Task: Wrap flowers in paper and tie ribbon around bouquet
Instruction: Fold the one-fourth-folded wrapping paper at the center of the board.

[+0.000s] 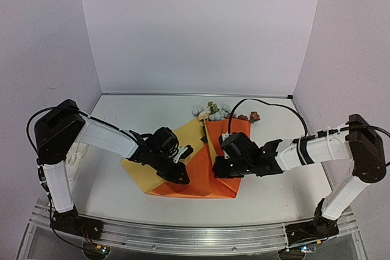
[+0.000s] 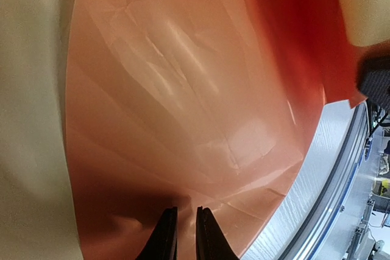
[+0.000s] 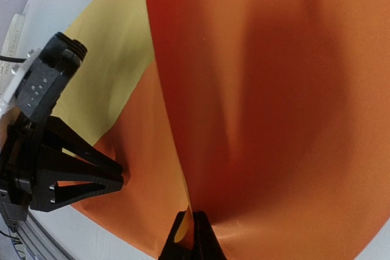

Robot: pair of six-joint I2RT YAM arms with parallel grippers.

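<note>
We locate the large thin sheet of paper [image 1: 201, 188], orange on one face and yellow on the other, at the middle of the white counter [image 1: 140, 114], partly folded. A yellow panel is turned up on its left and an orange flap is raised on its right.

The small bunch of artificial flowers [image 1: 210, 112], pale pink, light blue and rust with green leaves, lies at the far edge of the paper. Only the heads show beyond the flap. The flowers are well apart from both end effectors, on the far side of them.

**Left end effector** [image 1: 181, 175]
- In the top view we see it over the left half of the paper, at the line where the yellow panel meets the orange.
- In the left wrist view, the left end effector [image 2: 186, 231] has its black fingers nearly together, with a narrow slot between them. The orange paper [image 2: 183, 89] fills the field directly ahead.
- We cannot tell whether any paper sits in the slot.

**Right end effector** [image 1: 218, 167]
- In the top view it sits at the left edge of the raised orange flap, just beside the left end effector.
- In the right wrist view, the right end effector [image 3: 192, 234] is pressed together. The flap's crease in the paper [image 3: 274, 89] runs down into its tips, so we read it as pinching the paper edge.
- In the same view, the left end effector [image 3: 119, 176] points at the paper from the left
</note>
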